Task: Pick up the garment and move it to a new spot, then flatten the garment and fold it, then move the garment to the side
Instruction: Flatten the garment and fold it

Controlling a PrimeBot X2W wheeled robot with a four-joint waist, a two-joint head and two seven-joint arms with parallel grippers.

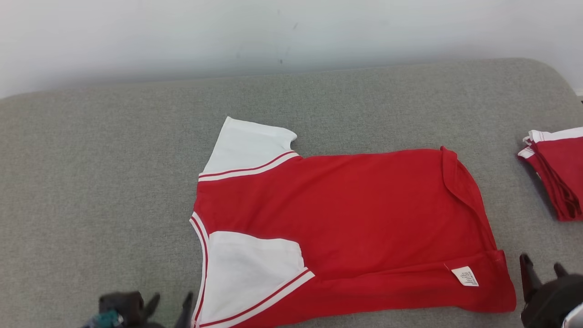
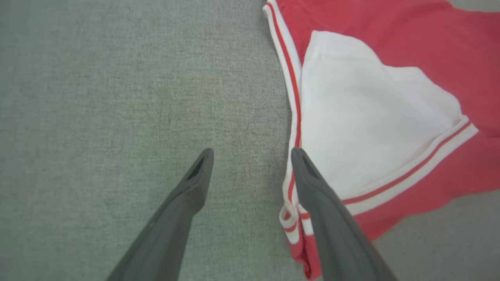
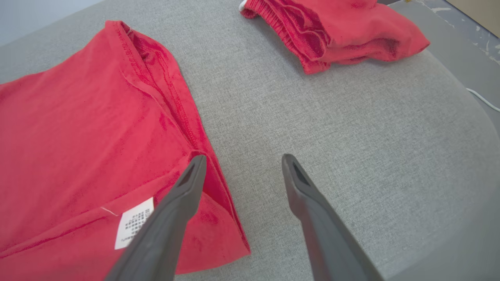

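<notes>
A red garment [image 1: 346,214] with white sleeves lies flat on the grey padded table [image 1: 100,182], its near long edge folded up over the body, with a white care label [image 1: 465,276] showing. My left gripper [image 1: 171,303] stands open at the collar end, its right finger over the striped neck trim [image 2: 291,183] in the left wrist view; nothing is between the fingers. Open too, my right gripper [image 1: 542,269] hangs at the hem corner [image 3: 218,218], its left finger over the red cloth and the other over bare table.
A second red and white garment [image 1: 558,171], folded, lies at the table's right edge and shows at the top of the right wrist view [image 3: 336,31]. A pale wall [image 1: 273,32] rises behind the table. The table's rounded right corner [image 3: 476,128] drops to the floor.
</notes>
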